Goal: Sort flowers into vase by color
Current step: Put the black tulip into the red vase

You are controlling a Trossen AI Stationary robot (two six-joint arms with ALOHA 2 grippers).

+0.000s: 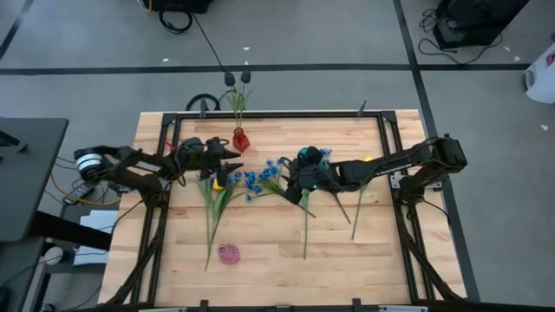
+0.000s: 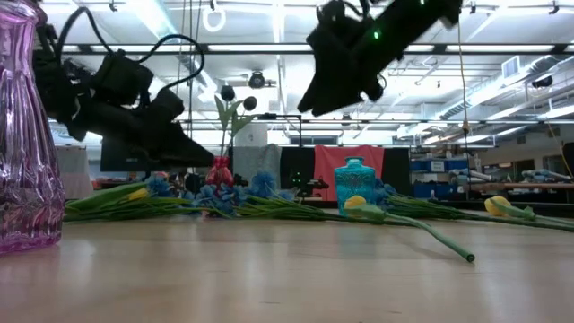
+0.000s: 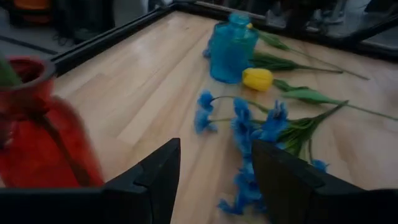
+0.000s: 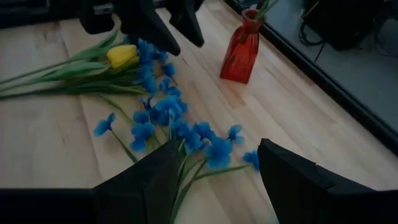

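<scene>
Left hand [image 1: 232, 161]: fingers spread, nothing between them, hovering above the tabletop [image 1: 277, 251] at the left side, pointing toward 3 o'clock. Just past its fingertips lie blue flowers [image 1: 254, 178] with a yellow tulip [image 1: 216, 183] at about 7 o'clock from the hand; their green stems run toward 6 o'clock.

Right hand [image 1: 296, 171]: fingers likewise apart, empty, raised over the middle of the tabletop, pointing toward 9 o'clock. More blue flowers lie directly under and ahead of it [image 4: 180, 127].

Containers:
- Red vase [image 1: 240, 139] at 12 o'clock from the left hand, near the far edge; holds dark tulips [image 1: 238, 78] on green stems, upright.
- Blue vase [image 3: 231, 48], seen from the left wrist view with a yellow tulip lying just beside it; in the high view the right hand covers most of it. Contents cannot be told.
- Pink vase [image 1: 229, 253] near the 6 o'clock edge, well apart from the flowers; looks empty from above.

Another yellow tulip [image 1: 367, 160] lies partly under the right arm. In the low view the pink vase is cut off at the picture's edge.
</scene>
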